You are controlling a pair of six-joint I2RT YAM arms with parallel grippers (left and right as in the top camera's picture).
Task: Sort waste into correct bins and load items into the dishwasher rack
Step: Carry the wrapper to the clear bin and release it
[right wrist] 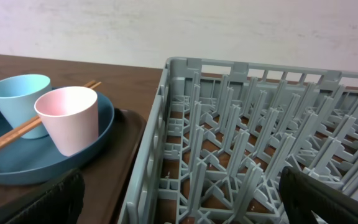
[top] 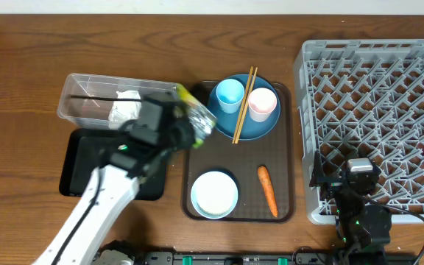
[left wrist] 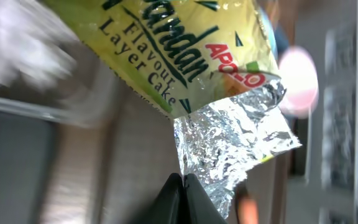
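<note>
We see the clear tub (top: pixel 87 92) at upper left, and our left pincer (left wrist: pixel 183 182), squeezed tight around the snack packet (left wrist: pixel 166 56), holds it by the tub's right end, likely to drop it in, while our right pincer (right wrist: pixel 182 202) sits spread wide and empty beside the rack (top: pixel 389 88).

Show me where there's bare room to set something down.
Bare wood lines the table's far edge, behind the tub and plate. The brown tray has a gap between bowl and carrot. Crowded: the plate, and beside the tub where the left claw grips the packet.
</note>
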